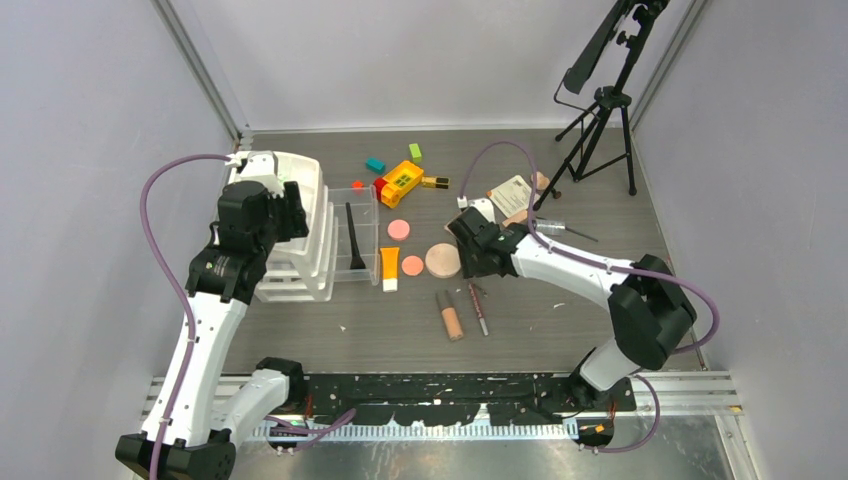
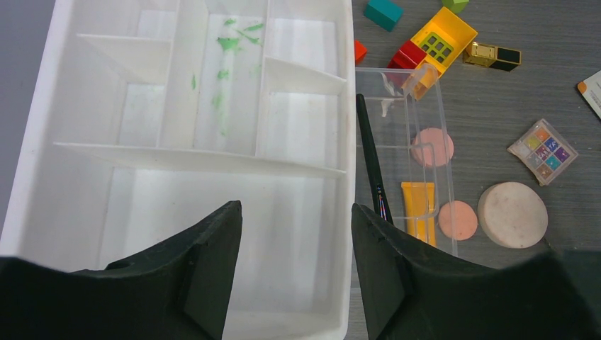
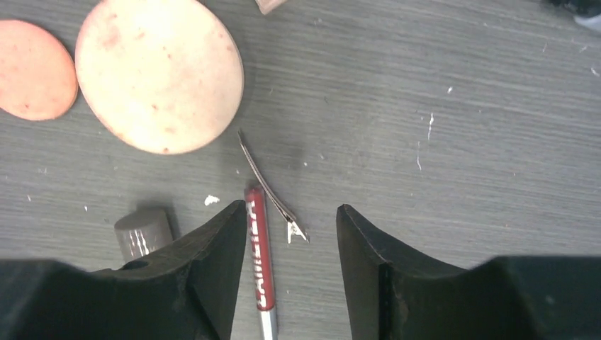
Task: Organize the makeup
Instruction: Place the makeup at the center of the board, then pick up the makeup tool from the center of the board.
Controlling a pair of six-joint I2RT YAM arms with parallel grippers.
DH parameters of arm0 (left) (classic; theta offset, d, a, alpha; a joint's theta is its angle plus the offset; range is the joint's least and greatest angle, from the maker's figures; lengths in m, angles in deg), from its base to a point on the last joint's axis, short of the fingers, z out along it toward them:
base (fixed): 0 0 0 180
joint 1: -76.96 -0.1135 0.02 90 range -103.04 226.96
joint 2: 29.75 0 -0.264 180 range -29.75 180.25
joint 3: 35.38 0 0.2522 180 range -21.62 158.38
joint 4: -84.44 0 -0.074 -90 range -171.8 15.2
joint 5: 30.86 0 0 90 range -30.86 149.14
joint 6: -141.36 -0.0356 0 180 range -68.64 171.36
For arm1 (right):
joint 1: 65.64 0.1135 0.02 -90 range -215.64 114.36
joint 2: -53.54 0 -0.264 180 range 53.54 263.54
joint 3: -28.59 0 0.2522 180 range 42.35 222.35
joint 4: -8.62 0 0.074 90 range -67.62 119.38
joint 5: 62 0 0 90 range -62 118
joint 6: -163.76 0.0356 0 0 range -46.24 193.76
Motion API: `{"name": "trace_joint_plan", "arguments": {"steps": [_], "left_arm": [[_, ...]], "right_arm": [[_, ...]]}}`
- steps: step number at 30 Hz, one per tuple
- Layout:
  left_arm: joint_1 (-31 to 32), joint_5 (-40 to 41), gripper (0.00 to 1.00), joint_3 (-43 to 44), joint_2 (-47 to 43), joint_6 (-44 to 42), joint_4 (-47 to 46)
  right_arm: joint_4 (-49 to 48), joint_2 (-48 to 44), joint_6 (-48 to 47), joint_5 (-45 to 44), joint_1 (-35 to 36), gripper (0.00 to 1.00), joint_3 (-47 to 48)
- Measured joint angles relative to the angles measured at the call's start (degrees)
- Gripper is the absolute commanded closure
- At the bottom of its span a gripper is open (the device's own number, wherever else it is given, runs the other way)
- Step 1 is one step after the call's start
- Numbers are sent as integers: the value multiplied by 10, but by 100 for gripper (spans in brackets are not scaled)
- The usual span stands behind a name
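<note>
My left gripper (image 1: pixel 272 218) is open and empty above the white divided tray (image 1: pixel 306 170); in the left wrist view (image 2: pixel 294 212) its jaws frame the tray's near compartment (image 2: pixel 42 163). My right gripper (image 1: pixel 468 258) is open, low over the table. In the right wrist view (image 3: pixel 290 212) the red pencil (image 3: pixel 259 248) lies just inside the left finger, with a thin metal hair clip (image 3: pixel 273 191) beside it. The big beige compact (image 3: pixel 159 74) and peach compact (image 3: pixel 32 67) lie beyond, and the beige tube's dark cap (image 3: pixel 144 232) lies just outside the left finger. The black brush (image 1: pixel 354 238), orange tube (image 1: pixel 389 268), pink compact (image 1: pixel 399 228), beige tube (image 1: pixel 450 315), lipstick (image 1: pixel 435 182) and eyeshadow palette (image 2: pixel 543 151) lie around.
A clear plastic organizer (image 1: pixel 364 190) stands next to the white tray. The yellow-and-red toy brick (image 1: pixel 400 182), a teal block (image 1: pixel 375 165) and a green block (image 1: pixel 415 151) lie behind it. A white card (image 1: pixel 512 195) and a black tripod (image 1: pixel 600 110) stand at the back right.
</note>
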Motion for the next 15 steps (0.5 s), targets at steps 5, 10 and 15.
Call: {"name": "trace_joint_plan", "arguments": {"steps": [5, 10, 15], "left_arm": [[0, 0, 40, 0, 0, 0, 0], [0, -2, 40, 0, 0, 0, 0], [0, -3, 40, 0, 0, 0, 0]], "right_arm": [[-14, 30, -4, 0, -13, 44, 20], [-21, 61, 6, 23, -54, 50, 61], [-45, 95, 31, 40, -76, 50, 86]]}}
